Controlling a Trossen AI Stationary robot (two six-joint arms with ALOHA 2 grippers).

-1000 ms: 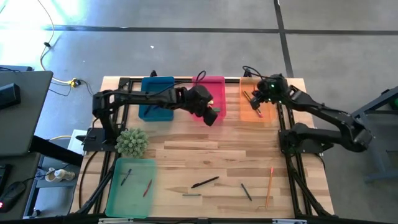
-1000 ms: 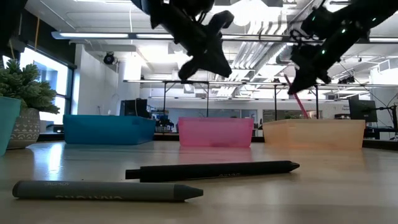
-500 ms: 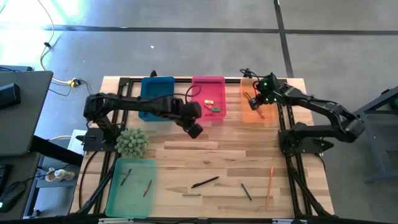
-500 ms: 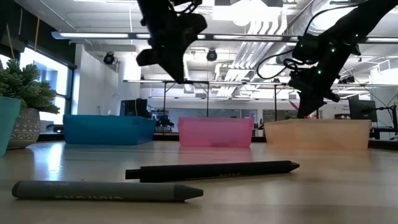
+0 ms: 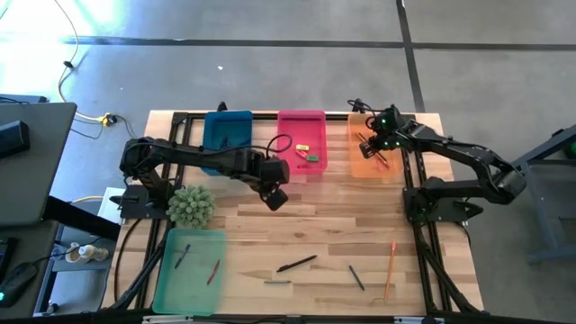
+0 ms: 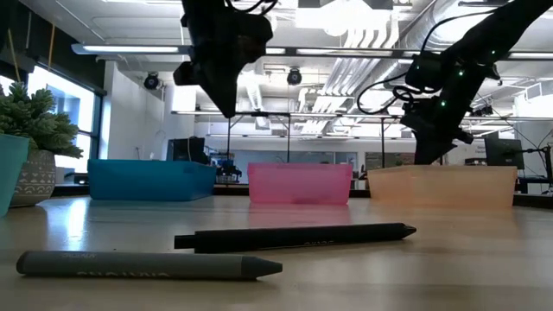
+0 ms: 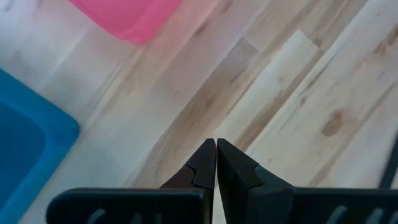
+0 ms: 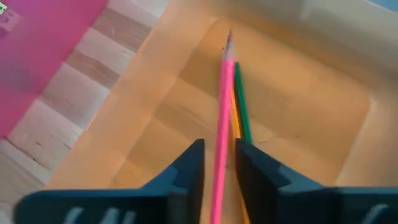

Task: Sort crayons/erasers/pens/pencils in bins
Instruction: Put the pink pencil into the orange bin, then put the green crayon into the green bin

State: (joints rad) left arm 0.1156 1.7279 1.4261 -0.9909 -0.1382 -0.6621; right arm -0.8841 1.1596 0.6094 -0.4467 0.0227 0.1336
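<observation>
My right gripper [image 5: 371, 149] is over the orange bin [image 5: 360, 166] at the far right, opening around a pink pencil [image 8: 224, 93]. Green and orange pencils [image 8: 241, 106] lie in that bin. My left gripper [image 5: 277, 196] is shut and empty above bare table, in front of the blue bin [image 5: 227, 139] and the pink bin [image 5: 301, 135]. The pink bin holds small erasers [image 5: 311, 157]. The green bin [image 5: 166, 283] at the near left holds two crayons [image 5: 213, 272]. A black pen [image 5: 297, 264], a grey crayon [image 5: 277, 282], a dark stick [image 5: 356, 276] and an orange pencil [image 5: 391, 261] lie on the near table. My right gripper is letting go of the pink pencil's shaft [image 8: 222, 127] between its two fingers. The fingers slant down into the orange bin, and the pencil lies between the open fingertips. It lies on the bin floor.
A potted plant [image 5: 191, 205] stands at the left, between the blue and green bins. A black frame runs along the table's edges. The middle of the wooden table [image 5: 342, 211] is bare.
My left gripper has gone from above the pink bin toward the table's left and near edge and has come down over the bare wood. My right gripper has gone down into the orange bin with the pink pencil, which now lies hidden behind the bin wall in the low view.
</observation>
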